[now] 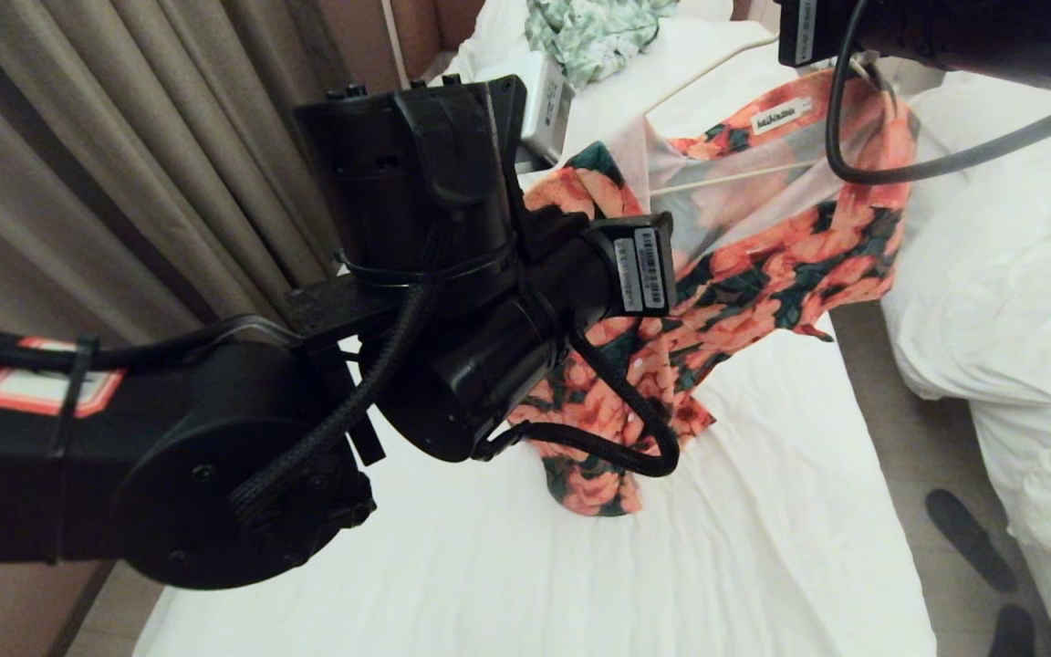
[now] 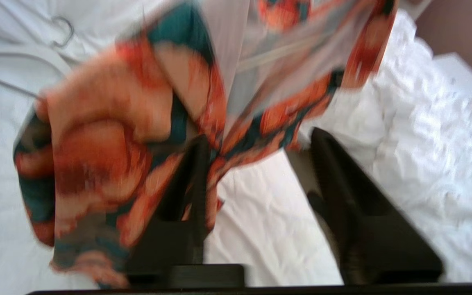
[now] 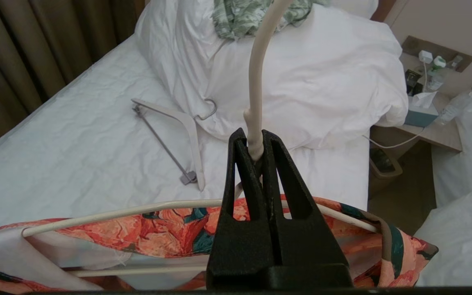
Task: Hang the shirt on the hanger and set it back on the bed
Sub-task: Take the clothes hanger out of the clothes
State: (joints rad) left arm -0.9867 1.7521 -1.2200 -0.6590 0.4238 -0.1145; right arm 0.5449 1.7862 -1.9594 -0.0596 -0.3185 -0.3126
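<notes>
Now, line by line:

Right gripper [image 3: 256,157]: fingers clamped together on the neck of the hanger [image 3: 256,82], just under its hook; the hanger's frame hangs below the fingertips, held up over the bed [image 1: 763,547].

Shirt [image 1: 763,246]: draped on the hanger. Under the right fingers both shoulders look seated on the wire. The tail trails down onto the sheet.

Left gripper [image 2: 256,151]: fingers apart, holding nothing. A fold of the shirt brushes the outside of one finger; the bed sheet shows in the gap between them.

Step in hand: judged to be drawing the left gripper back, with both shoulders on the hanger.

How to do it well: draw the parted left fingers clear of the cloth while the right grip keeps the hanger level and steady.

Risk: tugging too hard could slide a seated shoulder off.

Also there: a thicker grey-white hanger [image 3: 178,123] lies on the sheet beyond the right fingers, near the pillows [image 3: 301,82].
</notes>
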